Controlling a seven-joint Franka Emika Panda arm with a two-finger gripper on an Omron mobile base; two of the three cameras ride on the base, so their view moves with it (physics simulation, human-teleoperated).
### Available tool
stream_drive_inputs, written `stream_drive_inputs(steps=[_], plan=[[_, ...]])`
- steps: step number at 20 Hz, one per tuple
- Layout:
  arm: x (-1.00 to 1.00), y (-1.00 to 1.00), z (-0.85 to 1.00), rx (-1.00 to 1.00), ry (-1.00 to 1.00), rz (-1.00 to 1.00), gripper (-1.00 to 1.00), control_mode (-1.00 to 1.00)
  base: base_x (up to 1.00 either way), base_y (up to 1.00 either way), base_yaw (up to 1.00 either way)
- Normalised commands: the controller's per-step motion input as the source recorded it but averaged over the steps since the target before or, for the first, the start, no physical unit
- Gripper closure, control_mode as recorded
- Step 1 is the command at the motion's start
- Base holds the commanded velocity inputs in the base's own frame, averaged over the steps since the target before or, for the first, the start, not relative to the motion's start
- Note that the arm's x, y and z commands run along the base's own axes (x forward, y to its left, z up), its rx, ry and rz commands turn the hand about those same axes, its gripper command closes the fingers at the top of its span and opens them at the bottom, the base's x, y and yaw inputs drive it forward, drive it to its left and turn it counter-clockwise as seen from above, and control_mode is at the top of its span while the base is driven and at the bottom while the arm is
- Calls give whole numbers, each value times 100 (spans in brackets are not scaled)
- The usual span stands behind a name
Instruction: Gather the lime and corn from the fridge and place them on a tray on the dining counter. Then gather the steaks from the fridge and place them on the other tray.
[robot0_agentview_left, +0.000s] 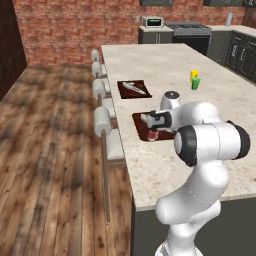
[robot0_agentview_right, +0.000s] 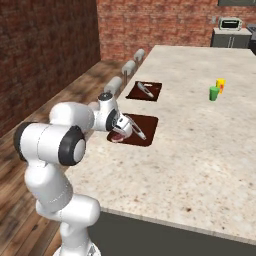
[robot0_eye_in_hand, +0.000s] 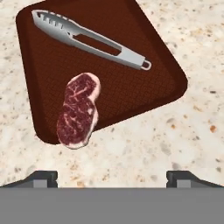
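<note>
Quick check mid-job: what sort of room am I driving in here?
Most likely a home kitchen with brick walls: a long dining counter lined with bar stools, a range and toaster oven along the far wall, and a steak on a tray.

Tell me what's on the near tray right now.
On the near tray lie one steak, overhanging its edge onto the counter, and silver tongs. From the base cameras the arm covers part of the tray.

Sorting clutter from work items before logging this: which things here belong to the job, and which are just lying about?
Job:
steak
near tray
far tray
dining counter
claw, open above the steak

Lying about:
tongs
green cup
yellow cup
bar stools
</note>
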Motion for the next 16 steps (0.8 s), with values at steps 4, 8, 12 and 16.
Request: stream_drive_inputs(steps=[4, 8, 12, 16], plan=[[-100, -30, 41, 1, -8, 0, -100, -100, 0, 0, 0], [-100, -24, 63, 0, -19, 2, -100, -100, 0, 0, 0], [-100, -2, 61, 0, -24, 10, -100, -100, 0, 0, 0], [-100, 7, 60, 0, -17, 8, -100, -100, 0, 0, 0]])
